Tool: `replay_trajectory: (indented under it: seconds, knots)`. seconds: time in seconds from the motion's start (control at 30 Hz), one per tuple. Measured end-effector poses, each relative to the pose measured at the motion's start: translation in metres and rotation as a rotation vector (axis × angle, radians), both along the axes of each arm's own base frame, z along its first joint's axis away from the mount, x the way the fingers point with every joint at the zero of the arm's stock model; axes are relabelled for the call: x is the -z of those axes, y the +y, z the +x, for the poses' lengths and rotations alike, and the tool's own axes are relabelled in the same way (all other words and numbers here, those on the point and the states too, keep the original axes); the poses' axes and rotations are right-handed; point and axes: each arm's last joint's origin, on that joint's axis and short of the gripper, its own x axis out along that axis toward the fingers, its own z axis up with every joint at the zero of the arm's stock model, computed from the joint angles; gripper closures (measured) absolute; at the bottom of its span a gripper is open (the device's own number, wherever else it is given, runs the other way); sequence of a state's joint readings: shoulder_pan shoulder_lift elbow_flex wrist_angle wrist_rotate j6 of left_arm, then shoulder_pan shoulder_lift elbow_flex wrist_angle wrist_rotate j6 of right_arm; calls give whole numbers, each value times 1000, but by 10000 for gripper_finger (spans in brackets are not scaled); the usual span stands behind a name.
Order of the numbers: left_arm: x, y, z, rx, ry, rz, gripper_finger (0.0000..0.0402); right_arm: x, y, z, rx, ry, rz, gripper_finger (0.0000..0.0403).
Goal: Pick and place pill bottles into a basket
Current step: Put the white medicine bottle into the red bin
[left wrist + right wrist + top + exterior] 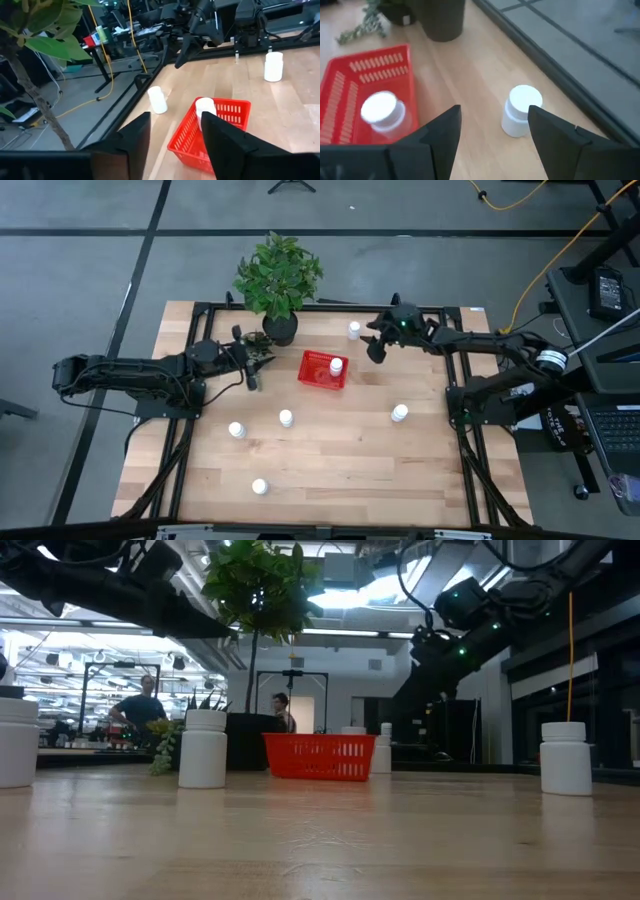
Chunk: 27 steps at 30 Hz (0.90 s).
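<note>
Spread wide and empty, right gripper (493, 116), hovering near the table's far edge with one small white cylindrical pill bottle with a white cap (520, 110) standing upright just ahead, closer to one finger than the other and not yet touched. Judging by that, a reach for this bottle as the step in hand. To do it well: shift sideways until centred over the cap, come straight down with the jaws kept wide, close on the body rather than the cap, lift clear before carrying, and avoid nudging the bottle, likely light and easy to tip, toward the nearby table edge. Just beside that bottle, the small rectangular red basket with mesh-like sides (313, 369), a short carry; release low over its free end, away from the bottle already inside. On the basket's other side, near the black plant pot (280, 331), left gripper (175, 122), also parted with nothing between its fingers, pointing toward the basket. Counted from above: six white bottles in all, one standing inside the basket (337, 366), one by the right gripper, four more upright and spread well apart on the light wooden table (330, 465) toward its near side. One basket, two potted plants, two arms.
</note>
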State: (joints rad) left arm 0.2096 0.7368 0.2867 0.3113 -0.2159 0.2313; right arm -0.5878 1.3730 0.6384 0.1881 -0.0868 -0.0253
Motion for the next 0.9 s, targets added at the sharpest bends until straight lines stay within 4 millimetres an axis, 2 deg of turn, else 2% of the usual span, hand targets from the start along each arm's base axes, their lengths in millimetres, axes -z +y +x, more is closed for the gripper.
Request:
replay_trajectory:
  seconds: [0.23, 0.53, 0.9]
  knots:
    - [0, 0, 0, 0, -1, 0, 225, 0, -16, 14, -5, 55, -5, 170]
    - [0, 0, 0, 0, -1, 0, 225, 32, -23, 22, 3, 189, 5, 170]
    - [-1, 0, 0, -1, -8, -1, 226, 37, -29, 29, 11, 149, -57, 170]
